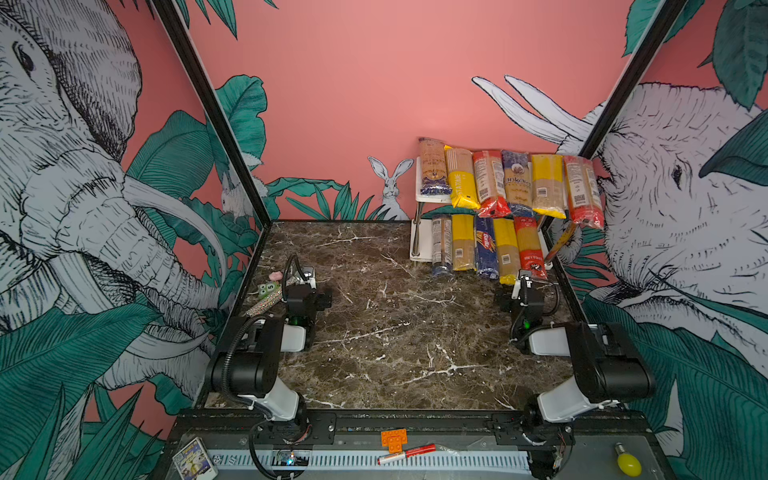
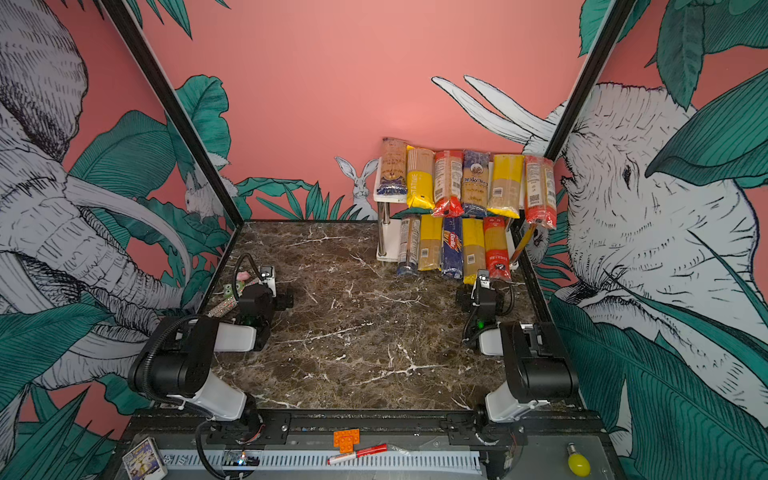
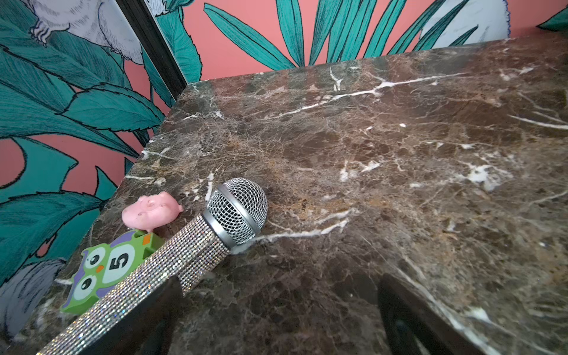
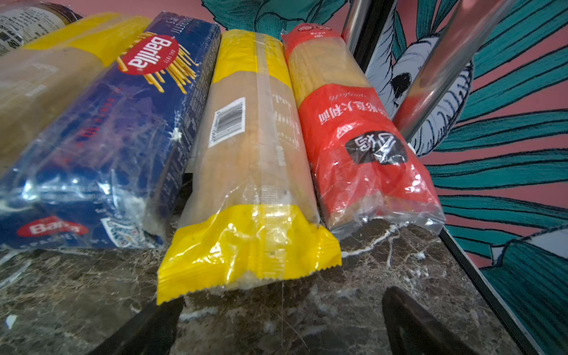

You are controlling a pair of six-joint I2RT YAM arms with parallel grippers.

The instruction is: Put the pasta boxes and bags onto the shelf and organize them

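The right gripper, spread wide and empty, faces the yellow-ended bag, which points straight away from it.

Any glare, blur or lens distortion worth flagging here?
Right wrist view: glare on the film-wrapped dark blue Barilla box and shiny metal shelf post. Left wrist view: glittery silver microphone sharp, jaws blurred dark. Both top views: wide-angle stretching at the corners.

Pasta packs lining shelf, marble table
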